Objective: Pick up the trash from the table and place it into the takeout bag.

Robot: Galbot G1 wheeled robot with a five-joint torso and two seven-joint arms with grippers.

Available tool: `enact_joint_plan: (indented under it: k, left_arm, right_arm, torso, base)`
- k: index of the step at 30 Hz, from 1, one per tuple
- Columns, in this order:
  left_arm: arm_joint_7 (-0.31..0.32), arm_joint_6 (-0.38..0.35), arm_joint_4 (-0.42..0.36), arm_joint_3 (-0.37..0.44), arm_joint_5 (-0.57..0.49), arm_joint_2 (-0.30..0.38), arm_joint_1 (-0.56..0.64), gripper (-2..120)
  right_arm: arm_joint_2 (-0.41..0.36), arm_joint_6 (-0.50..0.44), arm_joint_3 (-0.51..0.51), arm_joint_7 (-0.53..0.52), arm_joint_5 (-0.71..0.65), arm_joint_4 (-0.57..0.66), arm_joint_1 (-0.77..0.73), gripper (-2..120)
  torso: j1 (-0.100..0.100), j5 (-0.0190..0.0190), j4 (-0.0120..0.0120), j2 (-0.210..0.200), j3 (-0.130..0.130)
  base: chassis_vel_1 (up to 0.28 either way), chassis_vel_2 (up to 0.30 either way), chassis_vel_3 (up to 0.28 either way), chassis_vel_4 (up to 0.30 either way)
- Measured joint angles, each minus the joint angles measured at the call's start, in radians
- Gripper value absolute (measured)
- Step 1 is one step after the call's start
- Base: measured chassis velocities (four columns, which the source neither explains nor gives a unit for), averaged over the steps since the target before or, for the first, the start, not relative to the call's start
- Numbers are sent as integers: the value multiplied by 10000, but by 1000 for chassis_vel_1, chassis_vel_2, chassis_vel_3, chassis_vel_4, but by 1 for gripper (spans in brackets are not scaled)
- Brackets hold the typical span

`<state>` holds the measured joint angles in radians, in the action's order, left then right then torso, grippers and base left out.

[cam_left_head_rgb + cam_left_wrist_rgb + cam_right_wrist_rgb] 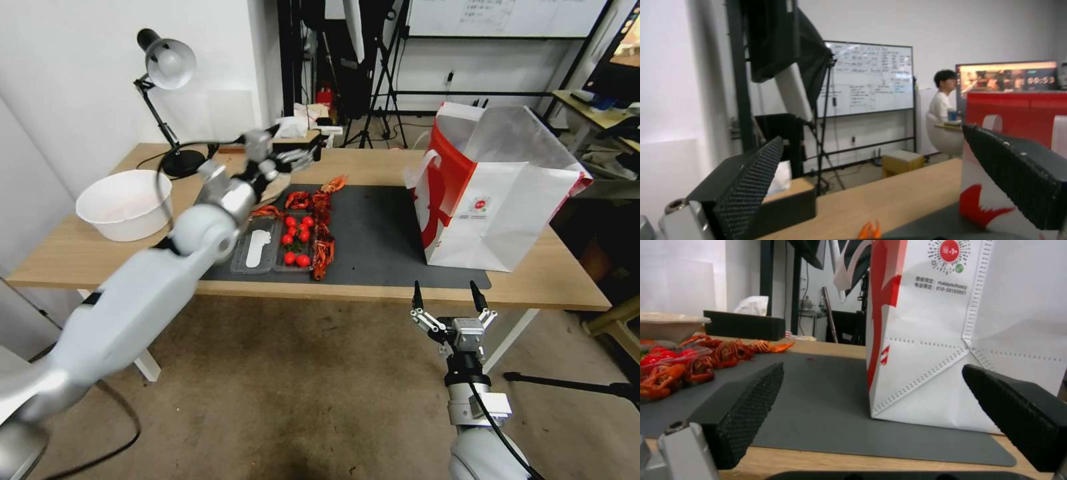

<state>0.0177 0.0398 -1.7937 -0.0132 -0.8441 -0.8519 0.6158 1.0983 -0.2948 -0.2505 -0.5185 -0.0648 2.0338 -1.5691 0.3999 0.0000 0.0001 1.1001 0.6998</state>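
The takeout bag (500, 200) stands open on the right end of the dark mat (380, 233), white with a red side panel (1009, 106) and a red round logo (950, 250). My left gripper (308, 156) hangs open over the back of the table (87, 253), nothing between its fingers (751, 180). Just below it a beige shallow bowl (280, 184) sits at the mat's back edge, mostly hidden by the arm; the right wrist view shows it (666, 327) behind the shells. My right gripper (448, 297) is open, low in front of the table's front edge, facing the bag (929, 340).
Red crawfish shells (323, 227) lie in a line on the mat beside a clear tray of tomatoes (297, 240). A big white bowl (125, 203) and a desk lamp (167, 67) stand at the left. A black tissue box (786, 200) sits at the back edge.
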Motion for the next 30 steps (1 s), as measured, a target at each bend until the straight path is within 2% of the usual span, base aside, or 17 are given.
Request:
enact_joint_plan:
  k: [1,4,5,8,10,11,13,16,25,30]
  left_arm:
    - [0,0,0,0,0,0,0,100]
    - [57,20,-620,1044,243,340,1145,100]
    - [57,20,-620,1044,243,340,1145,100]
    - [438,50,-1176,1991,695,400,2390,100]
    - [498,49,-1260,2168,825,366,2650,100]
    - [639,45,-1471,2643,1193,189,3403,100]
    - [693,41,-1528,2796,1323,110,3647,100]
    - [894,38,-1876,3733,2040,-527,5206,100]
    - [1197,248,-2220,4886,2873,-1476,6908,100]
    - [1298,769,-2250,5507,3711,-2154,8392,100]
  right_arm:
    - [0,0,0,0,0,0,0,100]
    - [12,-3,64,8,33,-12,-46,100]
    - [12,-3,64,8,33,-12,-46,100]
    - [28,-15,87,9,58,-22,-95,100]
    - [30,-17,90,9,61,-25,-98,100]
    - [39,-28,91,10,67,-28,-109,100]
    - [39,-30,93,10,68,-27,-114,100]
    - [54,-53,97,8,75,-48,-161,100]
    - [77,-71,101,-13,112,-52,-267,100]
    - [83,-108,95,-45,122,-52,-345,100]
  torso:
    - [0,0,0,0,0]
    - [0,1,-1,0,0]
    - [0,1,-1,0,0]
    - [0,2,-4,0,0]
    - [0,3,-5,0,0]
    - [0,-1,-3,0,0]
    - [0,-2,-2,0,0]
    - [0,-2,1,0,0]
    - [0,4,-3,0,1]
    - [0,0,-1,0,1]
  base:
    - [0,0,0,0]
    - [0,0,0,0]
    - [0,0,0,0]
    - [0,0,0,0]
    - [0,0,0,0]
    - [0,0,0,0]
    - [0,0,0,0]
    - [0,0,0,0]
    - [0,0,0,0]
    - [0,0,0,0]
